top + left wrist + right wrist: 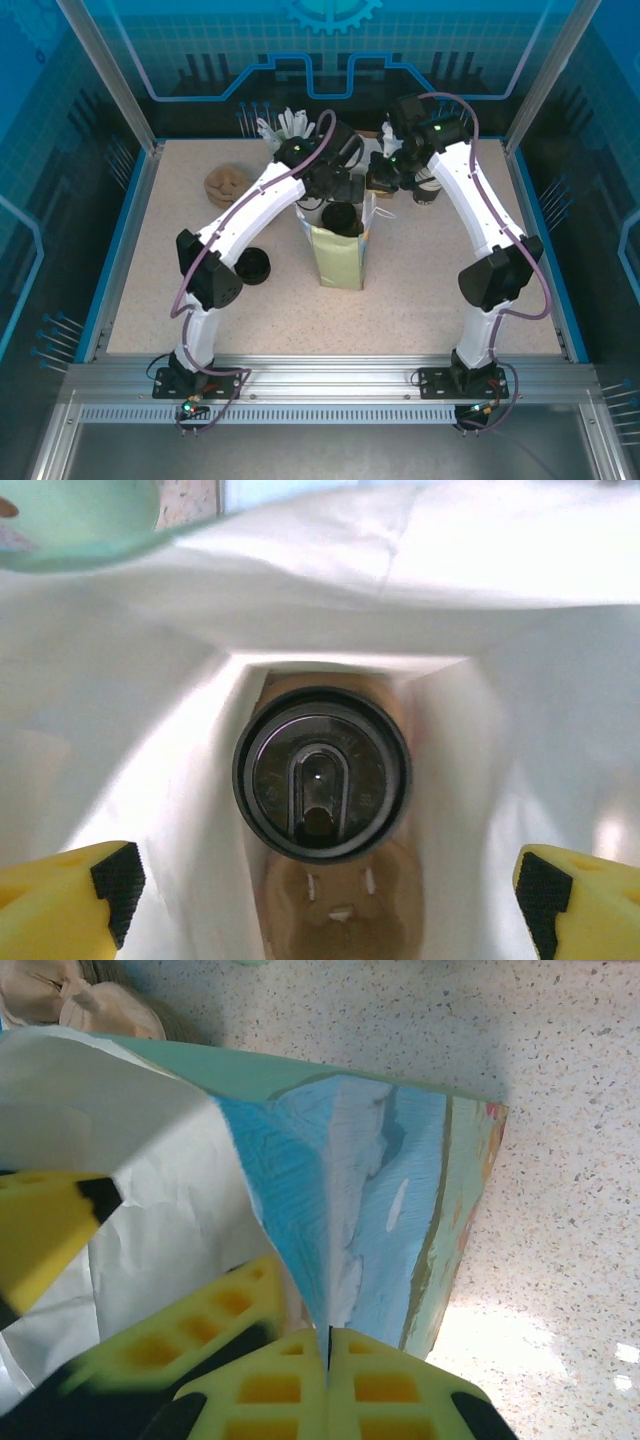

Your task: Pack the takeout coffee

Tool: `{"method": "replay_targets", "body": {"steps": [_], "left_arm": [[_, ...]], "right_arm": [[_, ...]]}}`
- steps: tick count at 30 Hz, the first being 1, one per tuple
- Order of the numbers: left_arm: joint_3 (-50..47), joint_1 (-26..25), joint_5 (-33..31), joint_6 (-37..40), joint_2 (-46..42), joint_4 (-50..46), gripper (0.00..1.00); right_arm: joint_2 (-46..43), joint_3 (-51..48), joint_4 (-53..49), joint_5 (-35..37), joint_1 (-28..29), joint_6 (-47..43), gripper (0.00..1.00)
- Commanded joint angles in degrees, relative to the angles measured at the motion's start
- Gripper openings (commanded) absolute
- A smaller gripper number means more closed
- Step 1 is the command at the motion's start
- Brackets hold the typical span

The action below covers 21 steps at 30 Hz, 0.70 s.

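Takeout coffee, the little cup with the round black plastic lid, is sitting upright at the bottom of the white-lined blue-green paper bag. Left gripper hangs right above it, yellow fingers spread wide, holding nothing. Right gripper is clamped on the bag's rim.

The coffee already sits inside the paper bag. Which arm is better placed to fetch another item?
Probably the left. The left gripper is open and empty above the takeout coffee in the paper bag. The right gripper is shut on the bag's edge, apparently holding it open.
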Motion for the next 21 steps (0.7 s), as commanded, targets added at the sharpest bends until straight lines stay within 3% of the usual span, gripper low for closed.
{"method": "replay_targets", "body": {"steps": [1,10,16,21], "left_arm": [[1.16,-0.43,5.1,-0.46,-5.51,2.74,0.96],[-6.91,1.82,14.07,-3.75,-17.29,13.6,0.89],[-16.65,6.28,10.92,-6.15,-27.03,22.36,0.89],[-21.72,9.68,5.48,-5.79,-30.79,21.84,0.88]], "right_arm": [[-1.93,-2.44,1.86,-3.21,-0.55,-0.25,0.0],[-9.78,-13.63,13.42,-9.34,-0.92,-3.9,0.0],[-16.15,-21.77,19.61,-11.34,-0.93,-4.88,0.0],[-19.57,-26.41,23.09,-13.8,-0.94,-6.18,0.0]]}}
